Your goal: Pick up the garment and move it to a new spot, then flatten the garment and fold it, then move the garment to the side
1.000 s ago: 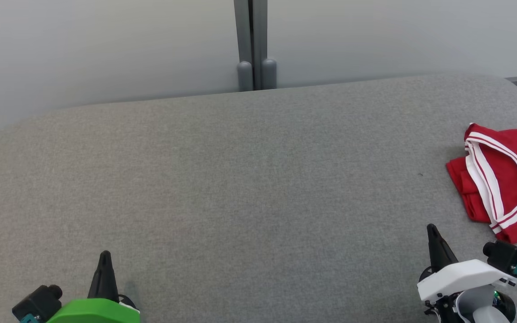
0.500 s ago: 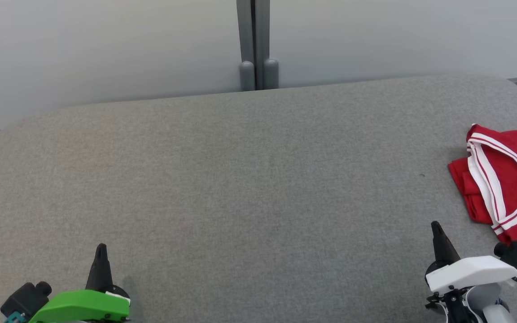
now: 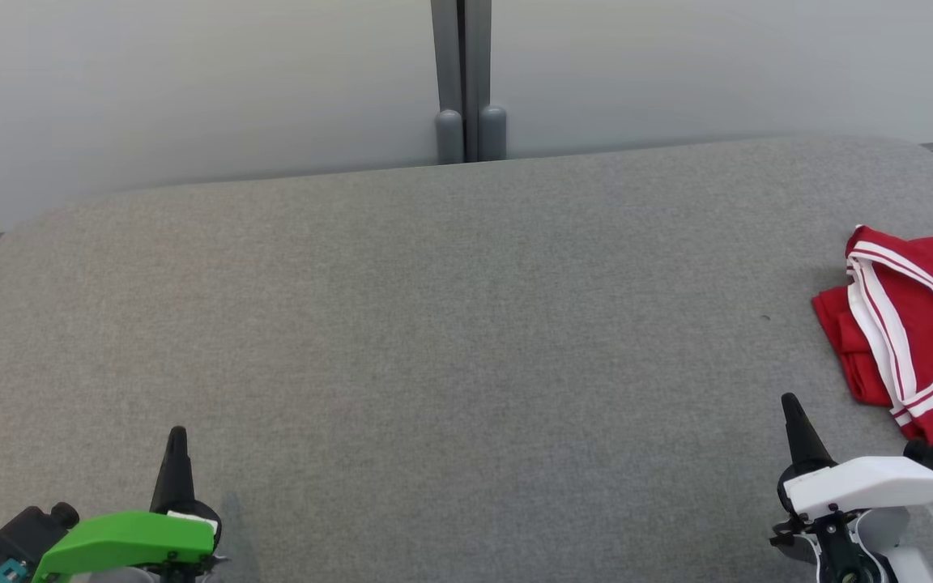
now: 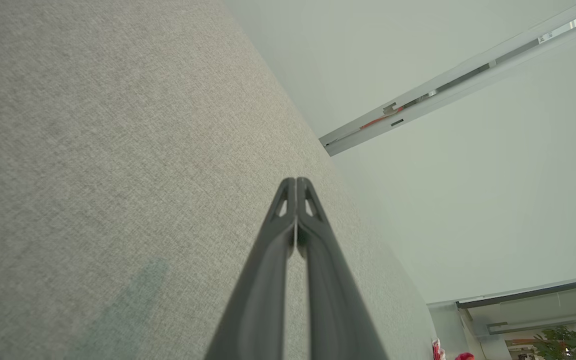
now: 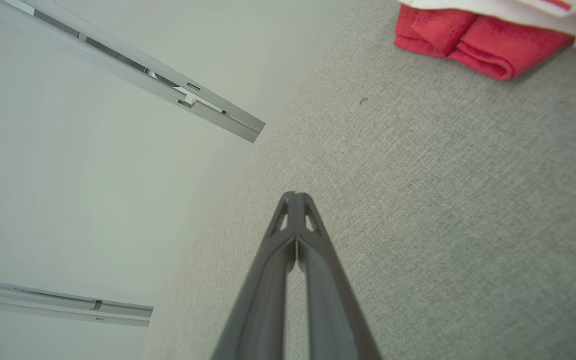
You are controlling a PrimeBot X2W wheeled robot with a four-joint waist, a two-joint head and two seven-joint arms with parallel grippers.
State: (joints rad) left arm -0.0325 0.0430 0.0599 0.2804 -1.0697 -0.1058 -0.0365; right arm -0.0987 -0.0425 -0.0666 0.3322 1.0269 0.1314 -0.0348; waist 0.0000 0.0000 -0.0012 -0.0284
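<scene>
Grey fabric surface (image 3: 466,324), pale wall (image 3: 191,81) behind, holds garment (image 3: 928,324); left gripper (image 3: 176,437), right gripper (image 3: 790,405) closed empty.

Our head camera looks forward and down across the grey worktop (image 3: 466,324) to the pale wall (image 3: 191,81). Both wrist cameras ride low and close over that fabric, tilted, facing the same wall. Right wrist and head views share the red garment (image 3: 932,324).

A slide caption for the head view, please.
Red garment on grey surface, far right; left pincer and right pincer shut, empty.
</scene>
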